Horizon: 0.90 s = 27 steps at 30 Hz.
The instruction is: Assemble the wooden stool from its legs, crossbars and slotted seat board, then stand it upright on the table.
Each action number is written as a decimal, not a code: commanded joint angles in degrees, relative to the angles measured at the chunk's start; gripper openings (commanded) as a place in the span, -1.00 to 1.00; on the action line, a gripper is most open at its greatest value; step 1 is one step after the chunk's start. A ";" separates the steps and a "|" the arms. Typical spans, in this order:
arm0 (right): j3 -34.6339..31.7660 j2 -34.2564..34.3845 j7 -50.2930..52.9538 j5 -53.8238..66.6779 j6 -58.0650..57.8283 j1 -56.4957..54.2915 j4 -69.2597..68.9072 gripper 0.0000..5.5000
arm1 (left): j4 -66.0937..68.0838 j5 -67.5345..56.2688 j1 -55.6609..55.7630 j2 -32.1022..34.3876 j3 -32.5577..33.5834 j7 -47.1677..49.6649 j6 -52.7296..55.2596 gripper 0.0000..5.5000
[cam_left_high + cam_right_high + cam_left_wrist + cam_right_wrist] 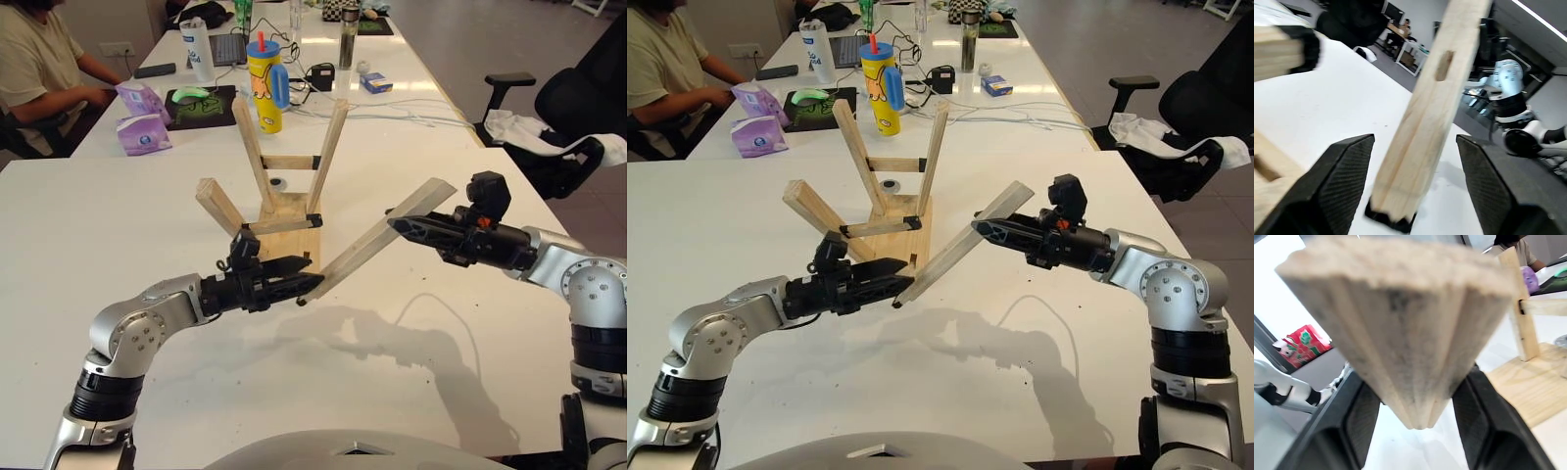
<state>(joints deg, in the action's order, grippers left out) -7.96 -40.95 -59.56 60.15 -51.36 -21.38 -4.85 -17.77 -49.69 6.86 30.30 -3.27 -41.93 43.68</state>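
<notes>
- left gripper: fingers wide, astride the lower end of the loose leg, not clamping.
- part-built stool: inverted on table, three legs up.
- right gripper: clamped on the leg's upper end.
- Step: fitting the last leg (probably). Next move: steer its lower end into seat board.

We count four legs: a left leg, a middle leg and a right leg fixed to one seat board, plus one loose leg. We count two crossbars, an upper crossbar and a lower crossbar. Two pincers, the left pincer and the right pincer. Behind, two tissue packs and one yellow cup.
</notes>
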 commanded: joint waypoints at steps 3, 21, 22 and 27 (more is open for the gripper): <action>4.05 1.33 -6.48 -13.30 12.66 -9.84 12.15 -0.25 | 9.07 23.11 0.20 1.40 -10.47 -0.28 -15.24 0.13; 11.23 10.25 -17.97 -30.24 27.62 -20.74 32.45 -0.25 | 20.03 40.22 1.15 2.61 -18.75 -4.95 -20.15 0.13; 11.66 10.46 -18.63 -30.96 27.98 -21.54 33.36 -0.25 | 20.10 40.22 1.11 2.50 -18.63 -5.01 -20.10 0.13; 16.47 10.39 -19.19 -39.53 33.63 -24.46 37.66 -0.25 | 20.66 41.10 1.00 2.05 -18.71 -4.75 -20.47 0.13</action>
<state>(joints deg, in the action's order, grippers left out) 5.88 -30.46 -79.44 25.88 -20.24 -44.20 30.73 -0.56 -11.59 11.09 31.37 -19.59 -45.97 20.10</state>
